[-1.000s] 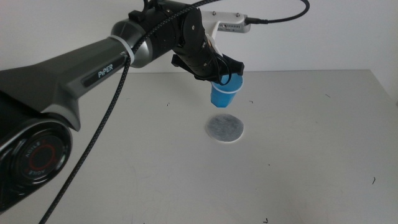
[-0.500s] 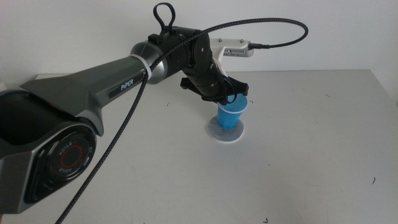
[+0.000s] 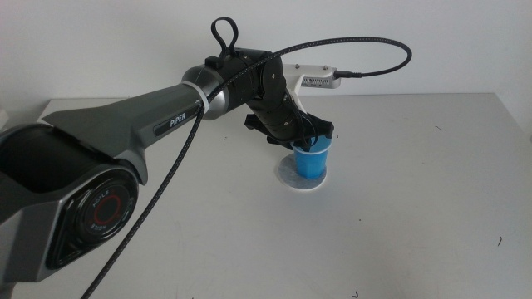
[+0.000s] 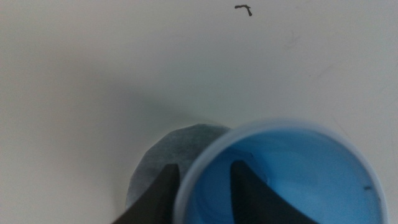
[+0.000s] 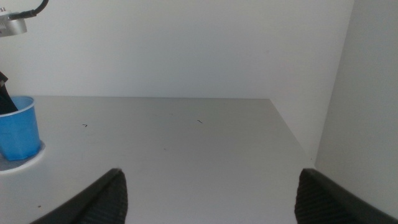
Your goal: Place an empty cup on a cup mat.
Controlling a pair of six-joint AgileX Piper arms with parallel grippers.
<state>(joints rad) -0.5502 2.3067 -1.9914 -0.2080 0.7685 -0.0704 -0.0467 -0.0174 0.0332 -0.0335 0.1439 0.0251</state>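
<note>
The blue cup (image 3: pixel 312 160) stands upright on the grey cup mat (image 3: pixel 291 177) near the middle of the table. My left gripper (image 3: pixel 312 141) reaches in from the left and is opening to let go of the cup's rim. In the left wrist view one jaw is outside the rim and one inside the cup (image 4: pixel 292 168), with the mat (image 4: pixel 165 155) showing beneath; the cup looks empty. The right wrist view shows the cup (image 5: pixel 15 134) on the mat (image 5: pixel 32 163) from the side, far from my right gripper (image 5: pixel 214 199), which is open and empty.
The white table (image 3: pixel 416 216) has a few small dark marks (image 3: pixel 501 242). Its back edge meets a white wall. The left arm's black cable (image 3: pixel 366 41) arcs above the gripper.
My left gripper has come down with the cup, from above the mat one second ago to the cup standing on the mat now. The grip on the rim is opening.
</note>
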